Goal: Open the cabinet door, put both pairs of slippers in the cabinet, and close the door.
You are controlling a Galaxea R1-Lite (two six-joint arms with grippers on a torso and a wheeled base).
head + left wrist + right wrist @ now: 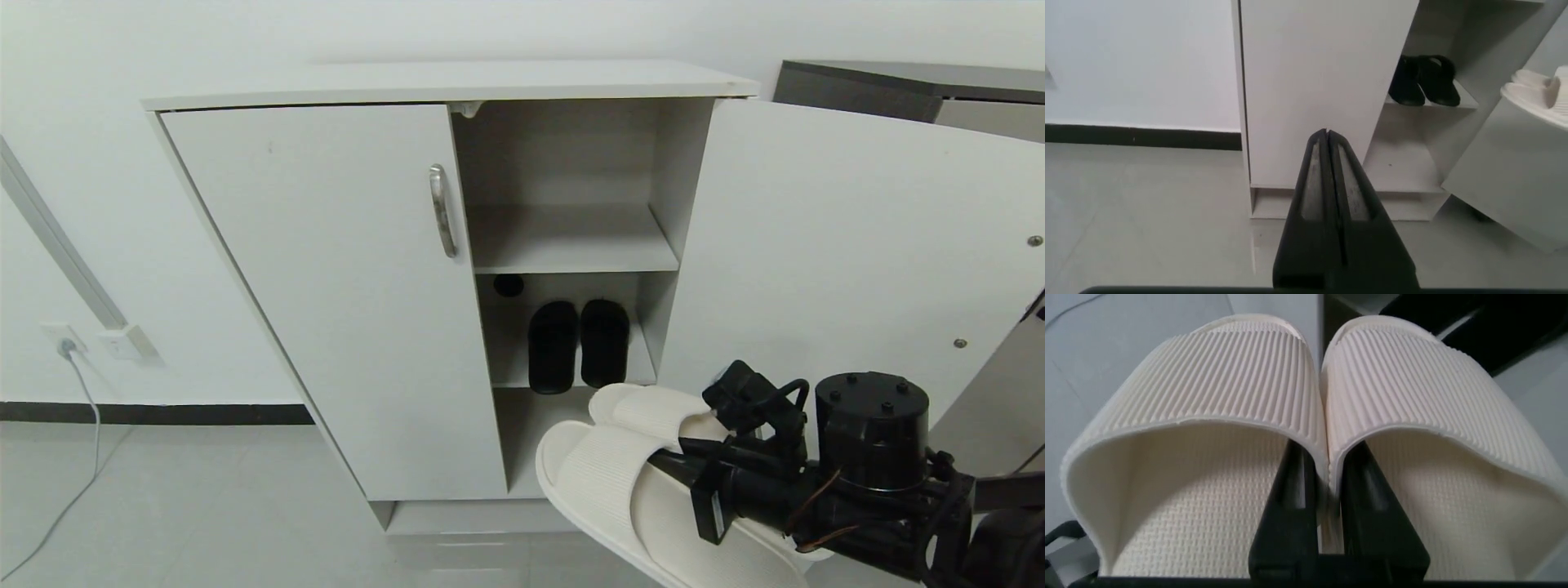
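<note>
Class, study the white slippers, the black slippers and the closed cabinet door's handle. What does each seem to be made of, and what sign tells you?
White slippers: likely soft foam or rubber, matte; ribbed straps, dimpled footbeds.
Black slippers: probably similar foam or rubber, matte; too far to confirm.
Handle: seemingly brushed metal; silvery sheen.

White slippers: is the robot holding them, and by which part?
Yes. The right gripper pinches both white slippers together by their touching inner side walls. The left gripper holds nothing.
</note>
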